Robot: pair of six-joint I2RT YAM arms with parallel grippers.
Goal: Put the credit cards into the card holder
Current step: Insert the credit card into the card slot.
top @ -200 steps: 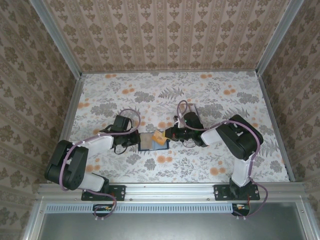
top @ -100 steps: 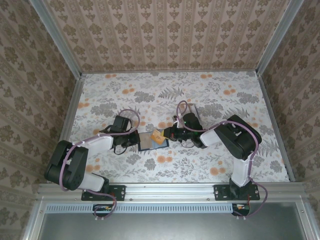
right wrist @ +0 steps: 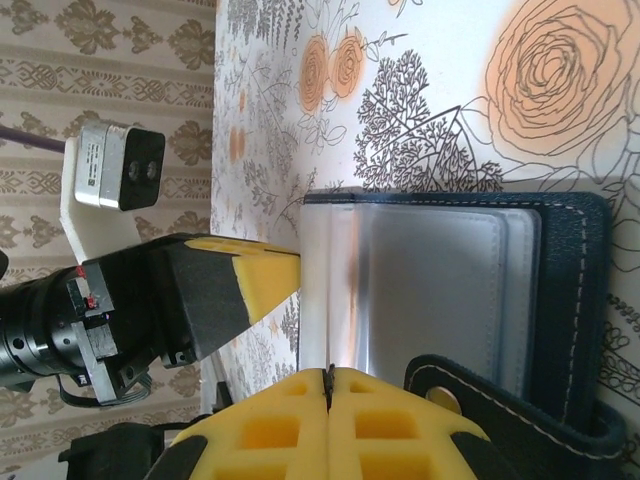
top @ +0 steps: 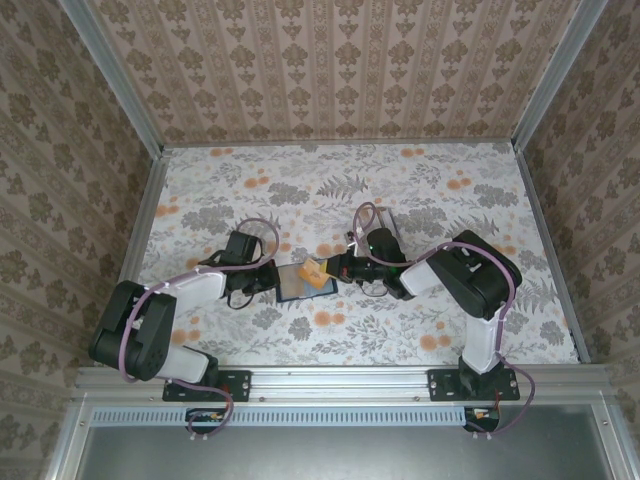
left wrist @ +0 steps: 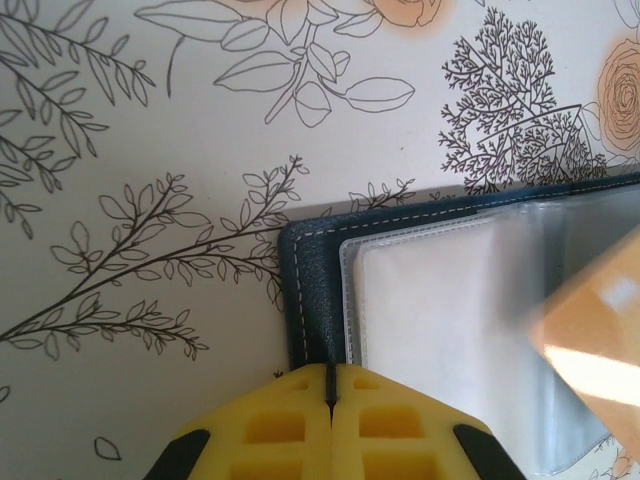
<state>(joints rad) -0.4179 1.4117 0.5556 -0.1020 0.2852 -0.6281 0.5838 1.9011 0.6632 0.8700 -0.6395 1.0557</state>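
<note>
Card holder (top: 291,284) open mid-table, left gripper (left wrist: 330,385) and right gripper (right wrist: 328,385) both closed at its ends; the card's held edge is hidden.

Damask-papered walls (top: 330,70) box in a floral table (top: 430,190). Part of the holder runs out of the left wrist view; its snap tab (right wrist: 445,400) covers one corner in the right wrist view. The left pads press together, tips on the navy rim. The right pads pinch an orange card (top: 316,277) tilted over the clear sleeves (right wrist: 430,270), blurred and cropped from the left wrist.

Overhead, wrist close-ups sharing card holder (left wrist: 305,290)
</note>
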